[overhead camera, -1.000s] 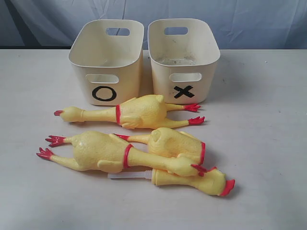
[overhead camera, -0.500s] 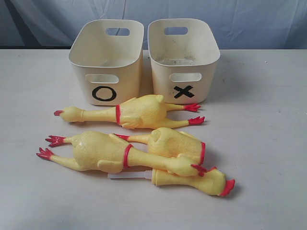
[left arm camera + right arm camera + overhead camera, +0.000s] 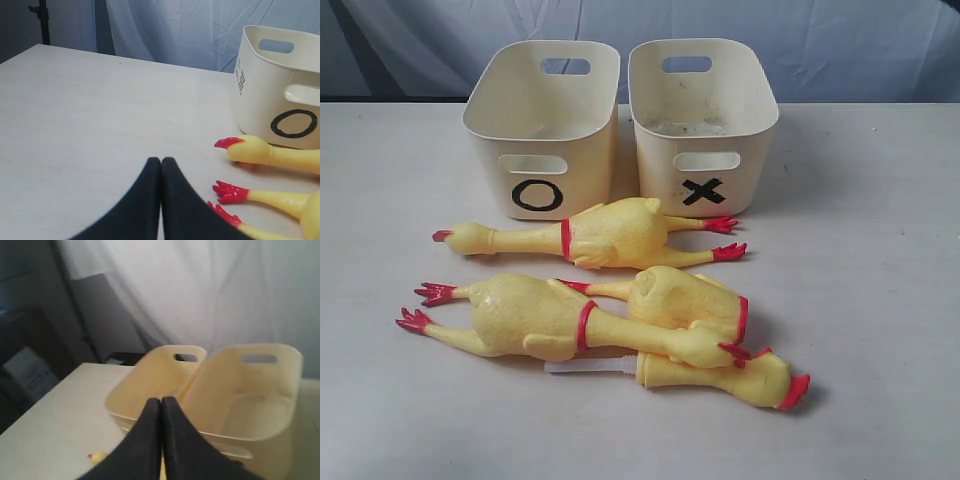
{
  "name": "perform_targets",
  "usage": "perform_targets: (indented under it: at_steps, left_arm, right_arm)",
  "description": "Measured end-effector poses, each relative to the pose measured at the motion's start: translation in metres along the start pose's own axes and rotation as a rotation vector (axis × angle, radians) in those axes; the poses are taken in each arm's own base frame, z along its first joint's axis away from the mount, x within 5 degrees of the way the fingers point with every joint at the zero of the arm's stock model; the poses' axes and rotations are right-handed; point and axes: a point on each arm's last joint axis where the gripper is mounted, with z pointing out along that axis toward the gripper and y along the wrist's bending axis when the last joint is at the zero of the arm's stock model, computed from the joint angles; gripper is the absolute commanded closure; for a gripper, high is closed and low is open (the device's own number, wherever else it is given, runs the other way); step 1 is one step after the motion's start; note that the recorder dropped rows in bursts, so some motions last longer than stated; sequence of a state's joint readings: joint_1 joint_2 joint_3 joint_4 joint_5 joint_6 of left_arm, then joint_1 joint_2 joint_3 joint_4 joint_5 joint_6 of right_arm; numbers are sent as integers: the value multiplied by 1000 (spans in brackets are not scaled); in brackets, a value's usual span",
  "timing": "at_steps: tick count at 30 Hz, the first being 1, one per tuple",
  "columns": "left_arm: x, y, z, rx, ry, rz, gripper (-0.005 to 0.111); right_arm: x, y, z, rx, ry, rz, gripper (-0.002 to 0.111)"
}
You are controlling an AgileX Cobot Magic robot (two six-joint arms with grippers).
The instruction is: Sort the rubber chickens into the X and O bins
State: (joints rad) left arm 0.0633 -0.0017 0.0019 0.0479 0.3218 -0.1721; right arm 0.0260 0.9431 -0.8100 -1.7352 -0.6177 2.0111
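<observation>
Two cream tubs stand side by side at the back: the O bin (image 3: 488,165) on the left, the X bin (image 3: 752,165) on the right. One whole rubber chicken (image 3: 610,232) lies just in front of them, head to the left. Nearer the front lies a second whole chicken (image 3: 530,315), feet to the left. The headless body (image 3: 685,298) and the head-neck piece (image 3: 720,375) touch it. Only the tip of my right gripper shows in the exterior view. My left gripper (image 3: 161,161) is shut and empty, left of the O bin (image 3: 260,90) and red feet (image 3: 230,191). My right gripper (image 3: 161,401) is shut and empty.
The pale table (image 3: 880,300) runs wide on both sides of the chickens. A grey-blue curtain (image 3: 840,40) hangs behind the bins. The blurred right wrist view shows both tubs (image 3: 250,390) from above the rims, their marks mostly hidden, and a yellow chicken tip (image 3: 98,456).
</observation>
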Motion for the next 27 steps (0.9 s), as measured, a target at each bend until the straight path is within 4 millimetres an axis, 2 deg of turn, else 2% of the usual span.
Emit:
perform_targets:
  at_steps: [1, 3, 5, 7, 8, 10, 13, 14, 15, 16, 18, 19, 20, 21, 23, 24, 25, 26, 27]
  left_arm:
    - [0, 0, 0, 0, 0, 0, 107]
    - [0, 0, 0, 0, 0, 0, 107]
    - [0, 0, 0, 0, 0, 0, 107]
    - [0, 0, 0, 0, 0, 0, 107]
    - [0, 0, 0, 0, 0, 0, 107]
    - [0, 0, 0, 0, 0, 0, 107]
    - [0, 0, 0, 0, 0, 0, 107]
    - [0, 0, 0, 0, 0, 0, 107]
    - [0, 0, 0, 1, 0, -4, 107]
    - [0, 0, 0, 1, 0, -4, 107]
    - [0, 0, 0, 2, 0, -6, 107]
    - [0, 0, 0, 2, 0, -6, 107]
    - [0, 0, 0, 2, 0, -6, 107]
    - [0, 0, 0, 2, 0, -6, 107]
    - [0, 0, 0, 2, 0, -6, 107]
    - [0, 0, 0, 2, 0, -6, 107]
    - [0, 0, 0, 2, 0, -6, 107]
    - [0, 0, 0, 2, 0, -6, 107]
    - [0, 0, 0, 2, 0, -6, 107]
  right_arm:
    - [4, -14, 11, 61, 18, 62, 109]
    - [18, -59, 39, 285, 42, 171, 109]
    - [24, -85, 49, 445, -28, 346, 109]
    - [27, -104, 48, 607, -90, 448, 109]
    - [27, -110, 44, 689, -91, 391, 109]
    - [28, -121, 33, 866, -24, 173, 109]
    - [34, -134, 16, 1098, 200, -117, 109]
    - [39, -139, 11, 1168, 287, -159, 109]
    - [49, -142, 5, 1235, 399, -105, 109]
    - [56, -140, 7, 1214, 445, -36, 109]
    - [76, -116, 27, 943, 599, 75, 109]
    - [85, -93, 45, 692, 672, 40, 109]
    - [88, -78, 55, 552, 690, 1, 109]
    - [93, -47, 71, 299, 681, -53, 109]
    - [96, -17, 82, 71, 656, -204, 109]
    - [99, -2, 88, -36, 639, -284, 102]
    - [107, 23, 96, -184, 610, -438, 94]
    - [113, 34, 101, -240, 601, -510, 71]
    - [123, 52, 110, -305, 587, -599, 53]
